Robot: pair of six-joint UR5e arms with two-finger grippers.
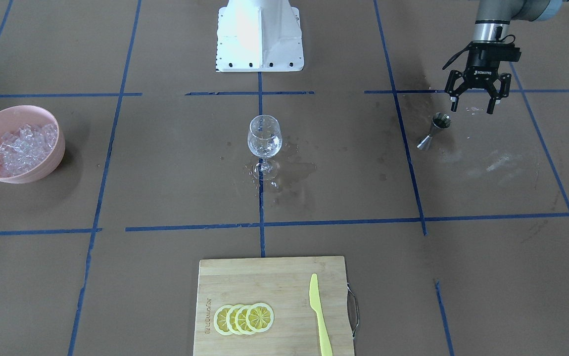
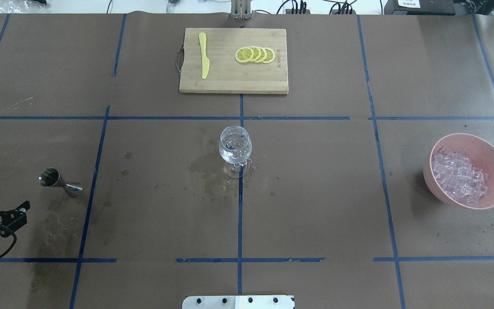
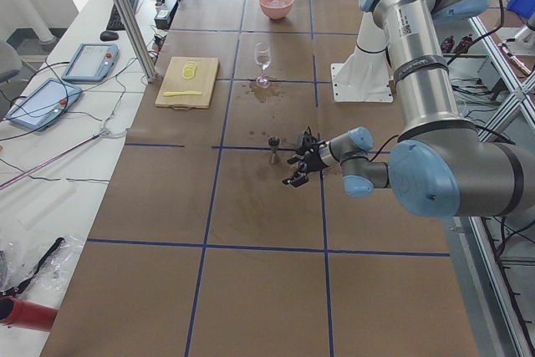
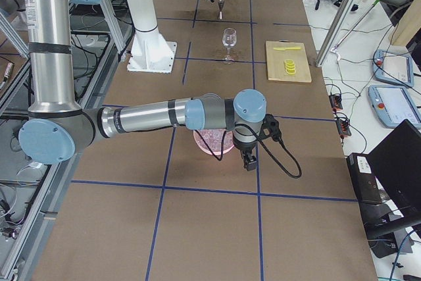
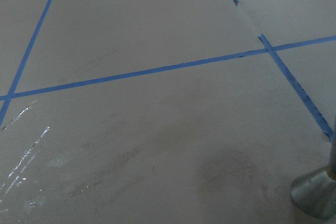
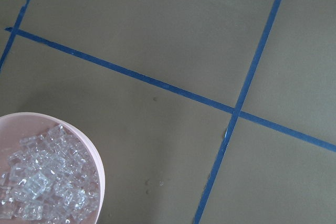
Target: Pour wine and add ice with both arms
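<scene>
Black left tool [image 1: 472, 107] hangs over the counter [image 1: 487, 277], fingers spread and empty, with a steel jigger [image 1: 433, 130] upright just beside it, axis vertical. Right tool [image 4: 248, 160] hovers near the pink bowl [image 1: 49, 165] of heaped ice [image 1: 22, 143]; it is spread. Wine [image 1: 264, 147] sits low in the upright wine glass [image 1: 264, 129] at mid-counter, a wet patch [image 1: 292, 173] round its foot, well apart from both tools; beyond, a bamboo board [image 1: 264, 277] carries lemon slices [image 1: 244, 319] and a yellow knife [image 1: 320, 316].

Wine glass [image 2: 235, 148] stands between jigger [image 2: 56, 180] and bowl [image 2: 492, 158] of ice [image 2: 457, 178], cutting board [image 2: 230, 81] beyond
</scene>
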